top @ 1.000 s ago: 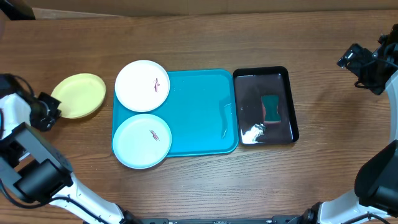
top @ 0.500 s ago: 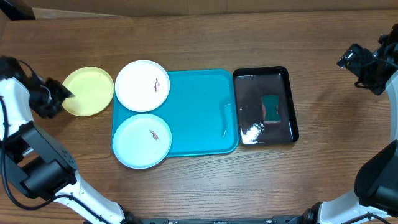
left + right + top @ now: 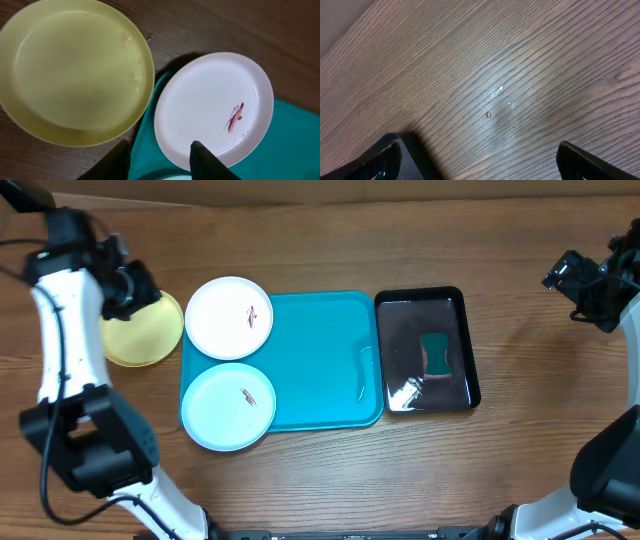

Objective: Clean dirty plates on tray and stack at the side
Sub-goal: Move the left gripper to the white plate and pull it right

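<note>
The yellow-green plate [image 3: 145, 338] lies on the wood just left of the turquoise tray [image 3: 325, 360]. The white plate [image 3: 229, 318] sits on the tray's back left corner and carries a reddish smear. The light blue plate [image 3: 229, 407] sits on the front left corner, also smeared. My left gripper [image 3: 133, 290] hovers open and empty above the yellow-green plate's back edge. In the left wrist view its fingers [image 3: 162, 162] frame the tray's edge [image 3: 150, 145], between the yellow-green plate [image 3: 75, 70] and the white plate [image 3: 210, 105]. My right gripper [image 3: 567, 277] is open and empty at the far right.
A glossy black tray [image 3: 465, 350] stands right of the turquoise tray and holds a green and red sponge [image 3: 434, 355]. The right wrist view shows bare wood between the open fingers [image 3: 485, 160] and a dark corner [image 3: 412, 155] at lower left.
The yellow-green plate has slid right, up against the tray. My left gripper has left the plate's left edge and moved up and to the right over its back edge. The right arm has not moved.
</note>
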### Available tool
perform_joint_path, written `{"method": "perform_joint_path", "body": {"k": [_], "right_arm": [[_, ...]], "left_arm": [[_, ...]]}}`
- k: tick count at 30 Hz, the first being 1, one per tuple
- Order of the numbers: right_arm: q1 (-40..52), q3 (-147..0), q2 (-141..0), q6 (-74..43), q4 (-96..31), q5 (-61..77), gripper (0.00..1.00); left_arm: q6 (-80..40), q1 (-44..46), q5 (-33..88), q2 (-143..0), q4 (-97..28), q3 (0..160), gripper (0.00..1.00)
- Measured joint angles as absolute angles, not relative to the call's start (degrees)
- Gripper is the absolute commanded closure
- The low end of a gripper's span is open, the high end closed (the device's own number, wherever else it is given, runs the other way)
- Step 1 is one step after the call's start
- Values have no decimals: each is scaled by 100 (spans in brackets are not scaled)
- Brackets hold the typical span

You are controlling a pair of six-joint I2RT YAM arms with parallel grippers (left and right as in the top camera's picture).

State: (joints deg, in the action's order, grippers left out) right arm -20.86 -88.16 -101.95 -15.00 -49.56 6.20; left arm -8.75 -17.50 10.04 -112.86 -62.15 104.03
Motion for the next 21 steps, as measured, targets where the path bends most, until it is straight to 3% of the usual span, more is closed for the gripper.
{"method": "perform_joint_path", "body": {"k": [8, 21], "right_arm": [[-2086, -8816, -10195, -1496, -4958, 620, 0], [-2086, -8816, -10195, -1500, -4956, 620, 0]], "left_arm": [[-742, -1120, 416, -12127, -5946, 10403, 59], [-685, -1085, 58, -12484, -5782, 10403, 60]]}}
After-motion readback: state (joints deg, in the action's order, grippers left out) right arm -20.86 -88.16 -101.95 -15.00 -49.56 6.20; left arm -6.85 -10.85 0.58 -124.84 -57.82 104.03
